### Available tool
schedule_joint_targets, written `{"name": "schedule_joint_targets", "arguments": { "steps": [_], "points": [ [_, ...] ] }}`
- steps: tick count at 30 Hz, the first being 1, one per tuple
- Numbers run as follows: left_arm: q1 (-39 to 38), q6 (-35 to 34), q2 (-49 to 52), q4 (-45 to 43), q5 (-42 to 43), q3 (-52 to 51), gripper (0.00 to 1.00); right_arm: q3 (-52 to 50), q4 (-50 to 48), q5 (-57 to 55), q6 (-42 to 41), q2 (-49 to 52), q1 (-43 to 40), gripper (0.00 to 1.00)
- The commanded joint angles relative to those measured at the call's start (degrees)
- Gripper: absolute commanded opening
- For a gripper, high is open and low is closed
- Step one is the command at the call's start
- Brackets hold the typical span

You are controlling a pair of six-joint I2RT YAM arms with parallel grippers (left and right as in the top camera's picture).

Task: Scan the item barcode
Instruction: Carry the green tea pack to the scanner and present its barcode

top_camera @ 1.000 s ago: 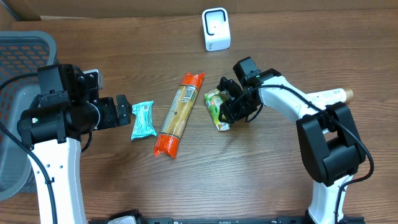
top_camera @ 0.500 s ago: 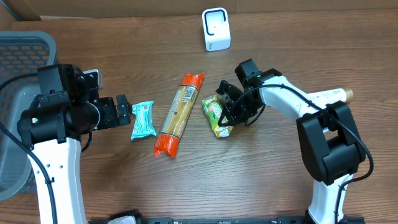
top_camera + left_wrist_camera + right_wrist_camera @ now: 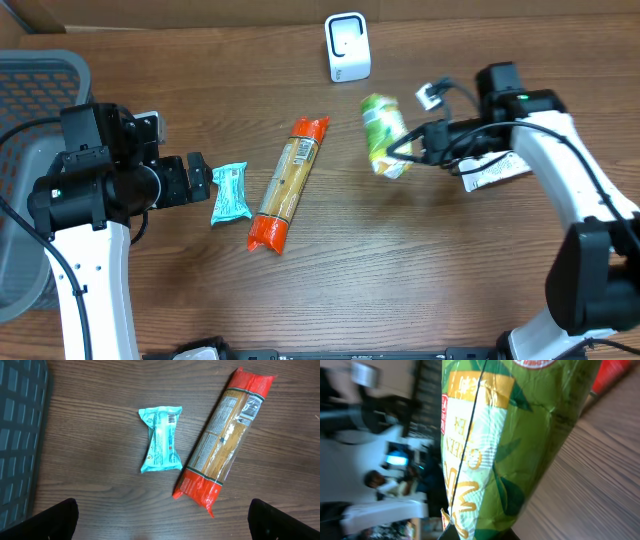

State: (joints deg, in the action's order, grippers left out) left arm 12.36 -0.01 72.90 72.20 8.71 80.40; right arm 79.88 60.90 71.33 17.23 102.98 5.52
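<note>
My right gripper (image 3: 415,148) is shut on a green snack packet (image 3: 384,136) and holds it in the air, tilted, in front of and a little right of the white scanner (image 3: 347,47). In the right wrist view the green packet (image 3: 490,450) fills the frame, pinched at its lower end by my gripper (image 3: 480,536); no barcode shows on this face. My left gripper (image 3: 205,180) stands open just left of a teal packet (image 3: 229,192). From the left wrist, the open gripper (image 3: 162,527) hovers near the teal packet (image 3: 161,439), nothing between its fingers.
A long orange-ended pasta pack (image 3: 288,182) lies diagonally mid-table, beside the teal packet; the left wrist view shows the pasta pack (image 3: 225,435) too. A grey basket (image 3: 30,80) stands at the far left. A white bottle (image 3: 497,172) lies partly under my right arm.
My right gripper closed on the green packet, lifted it off the table and carried it up and to the right, nearer the scanner. The left arm stayed still.
</note>
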Motion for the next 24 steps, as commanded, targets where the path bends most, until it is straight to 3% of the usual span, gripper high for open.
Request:
{"name": "schedule_joint_targets", "arguments": {
  "steps": [1,17,24],
  "points": [
    [-0.39,0.22,-0.15,-0.17,-0.33,1.07,0.99,1.22,0.28,15.78,2.75,-2.67,-2.51,0.04],
    [-0.37,0.22,-0.15,-0.17,-0.33,1.07,0.99,2.01,0.94,17.97,0.42,-3.98,-4.52,0.04],
    [-0.37,0.22,-0.15,-0.20,-0.33,1.07,1.00,14.51,1.51,-4.11,-13.38,-3.98,-0.96,0.04]
  ]
}}
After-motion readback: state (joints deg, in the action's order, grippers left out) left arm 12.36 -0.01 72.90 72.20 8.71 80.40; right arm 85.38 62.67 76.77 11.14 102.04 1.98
